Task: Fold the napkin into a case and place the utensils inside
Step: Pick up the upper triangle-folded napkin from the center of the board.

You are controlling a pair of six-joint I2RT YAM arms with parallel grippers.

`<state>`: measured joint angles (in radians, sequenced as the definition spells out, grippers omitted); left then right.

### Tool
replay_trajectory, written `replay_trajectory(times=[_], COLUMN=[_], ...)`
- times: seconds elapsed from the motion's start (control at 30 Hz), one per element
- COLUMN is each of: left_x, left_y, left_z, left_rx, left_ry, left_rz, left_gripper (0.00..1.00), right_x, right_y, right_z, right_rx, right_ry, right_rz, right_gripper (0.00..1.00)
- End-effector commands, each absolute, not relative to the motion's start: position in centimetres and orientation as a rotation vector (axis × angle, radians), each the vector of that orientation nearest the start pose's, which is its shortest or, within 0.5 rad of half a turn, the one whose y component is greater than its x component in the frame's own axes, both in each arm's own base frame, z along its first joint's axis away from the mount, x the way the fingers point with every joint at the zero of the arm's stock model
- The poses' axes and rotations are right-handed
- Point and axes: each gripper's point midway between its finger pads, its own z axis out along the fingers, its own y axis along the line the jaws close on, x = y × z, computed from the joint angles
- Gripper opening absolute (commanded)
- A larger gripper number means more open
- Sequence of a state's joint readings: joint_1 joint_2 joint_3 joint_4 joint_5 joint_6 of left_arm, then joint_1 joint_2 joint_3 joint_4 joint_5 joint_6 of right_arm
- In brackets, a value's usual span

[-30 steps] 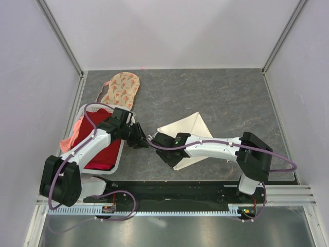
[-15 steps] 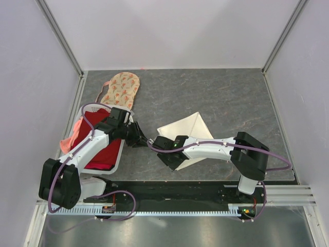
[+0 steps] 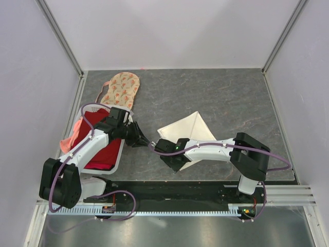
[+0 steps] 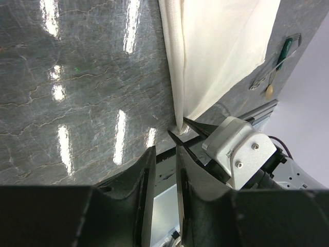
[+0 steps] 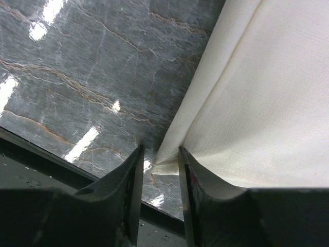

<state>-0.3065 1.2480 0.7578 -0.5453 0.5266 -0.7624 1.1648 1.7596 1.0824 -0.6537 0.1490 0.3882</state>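
The cream-white napkin (image 3: pixel 191 127) lies folded on the grey table, mid-table. My right gripper (image 3: pixel 165 154) is low at its near-left corner. In the right wrist view the gripper (image 5: pixel 160 152) is open, its fingers either side of the napkin's (image 5: pixel 247 98) corner tip, not pinching it. My left gripper (image 3: pixel 145 140) hovers just left of it; in its wrist view the gripper (image 4: pixel 165 150) has a narrow gap and is empty. That view shows the napkin (image 4: pixel 221 46) and, beyond it, the slim utensils (image 4: pixel 272 77). The utensils are hidden in the top view.
A white basket (image 3: pixel 119 154) holding a red cloth (image 3: pixel 100 144) stands at the left under my left arm. A peach floral cloth (image 3: pixel 119 90) lies behind it. A black rail (image 3: pixel 169 188) runs along the table's near edge.
My right gripper has moved a little nearer and lower onto the napkin's near-left corner. My left gripper has stayed almost still.
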Motion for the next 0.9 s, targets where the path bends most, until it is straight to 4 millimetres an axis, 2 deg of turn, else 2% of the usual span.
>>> replay_trajectory(times=[0.0,0.03,0.07,0.13,0.2,0.27,0.3,0.37,0.43,0.53,0.67,0.87], left_x=[21.6,21.6,21.6,21.6,21.6,21.6,21.8,21.8,21.8,21.9,21.8,21.8], left_y=[-18.7,-18.6,-18.6,-18.6,-18.6,-18.6,-18.6,-18.7,-18.7,-18.7,-18.7,-18.6], left_z=[10.5,10.5,10.5,10.4,10.4,10.3,10.3,10.2,10.2,10.1,10.1,10.0], left_rx=[-0.414,-0.415,-0.413,-0.414,-0.414,-0.416,-0.418,-0.418,-0.416,-0.418,-0.411,-0.411], left_ry=[2.736,2.735,2.735,2.737,2.738,2.742,2.739,2.745,2.745,2.747,2.748,2.749], left_rz=[-1.048,-1.05,-1.05,-1.05,-1.05,-1.052,-1.054,-1.057,-1.063,-1.065,-1.069,-1.077], left_gripper=[0.29,0.29,0.29,0.28,0.28,0.28,0.28,0.28,0.27,0.27,0.27,0.27], right_x=[13.6,13.6,13.7,13.8,14.1,14.0,14.4,14.5,14.4,14.3,14.5,14.5], right_y=[27.5,27.4,27.5,28.0,29.6,30.0,30.8,31.3,31.1,30.5,29.5,29.4], right_z=[-1.0,-1.0,-0.8,0.2,2.5,4.2,5.9,7.8,8.2,8.1,6.3,4.3], right_rx=[-1.073,-1.073,-1.072,-1.073,-1.057,-1.045,-1.017,-0.996,-0.984,-0.974,-1.007,-1.039], right_ry=[2.665,2.665,2.663,2.664,2.635,2.63,2.605,2.586,2.594,2.597,2.608,2.61], right_rz=[-0.002,-0.009,-0.011,0.008,0.074,0.101,0.148,0.182,0.184,0.164,0.08,0.047], right_gripper=[0.36,0.32,0.31,0.37,0.41,0.44,0.45,0.48,0.51,0.54,0.56,0.56])
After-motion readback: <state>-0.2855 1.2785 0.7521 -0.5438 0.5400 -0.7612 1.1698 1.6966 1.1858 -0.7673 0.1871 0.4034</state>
